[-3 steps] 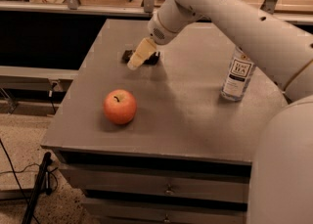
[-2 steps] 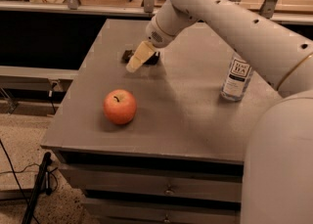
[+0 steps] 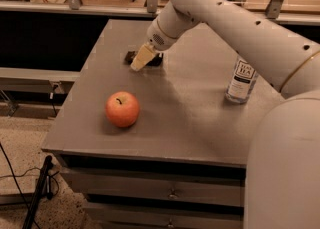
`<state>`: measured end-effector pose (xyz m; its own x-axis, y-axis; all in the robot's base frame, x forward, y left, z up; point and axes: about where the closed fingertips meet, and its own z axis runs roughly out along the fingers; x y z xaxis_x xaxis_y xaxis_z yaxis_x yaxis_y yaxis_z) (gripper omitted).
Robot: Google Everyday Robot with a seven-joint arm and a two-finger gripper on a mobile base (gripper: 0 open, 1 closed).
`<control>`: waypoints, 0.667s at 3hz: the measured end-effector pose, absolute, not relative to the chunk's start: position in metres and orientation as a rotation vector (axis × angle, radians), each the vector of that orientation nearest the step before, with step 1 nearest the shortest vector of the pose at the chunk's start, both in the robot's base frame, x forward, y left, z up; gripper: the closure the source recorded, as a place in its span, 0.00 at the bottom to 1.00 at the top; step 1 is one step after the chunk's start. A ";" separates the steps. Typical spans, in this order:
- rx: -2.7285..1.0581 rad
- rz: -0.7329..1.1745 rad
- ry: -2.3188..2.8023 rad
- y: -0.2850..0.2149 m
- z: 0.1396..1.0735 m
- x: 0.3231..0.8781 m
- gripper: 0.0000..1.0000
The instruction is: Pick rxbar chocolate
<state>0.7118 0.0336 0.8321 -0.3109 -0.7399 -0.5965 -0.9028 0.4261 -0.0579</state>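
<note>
Camera view: found the gripper (image 3: 141,58) tip-down over the rxbar chocolate (image 3: 156,61) on the table (image 3: 200,118); could not tell its opening, nor any pinch on the bar. Against a second before, saw it on the same spot, with the arm (image 3: 225,18) above swung slightly left. Made out only dark ends of the bar either side of it. Noted an apple (image 3: 122,108) well apart, nearer the camera; a bottle (image 3: 240,80) well off right, cap hidden behind the arm.

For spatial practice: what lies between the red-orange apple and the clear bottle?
Bare grey tabletop, per the camera view; the hand is farther back, at the dark flat snack bar.
</note>
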 end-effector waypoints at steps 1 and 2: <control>-1.386 0.393 2.137 0.035 0.830 0.712 0.61; -1.389 0.402 2.133 0.036 0.830 0.711 0.83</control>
<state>0.7113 0.0361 0.8301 -0.3089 -0.7393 -0.5984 -0.9064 0.4193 -0.0501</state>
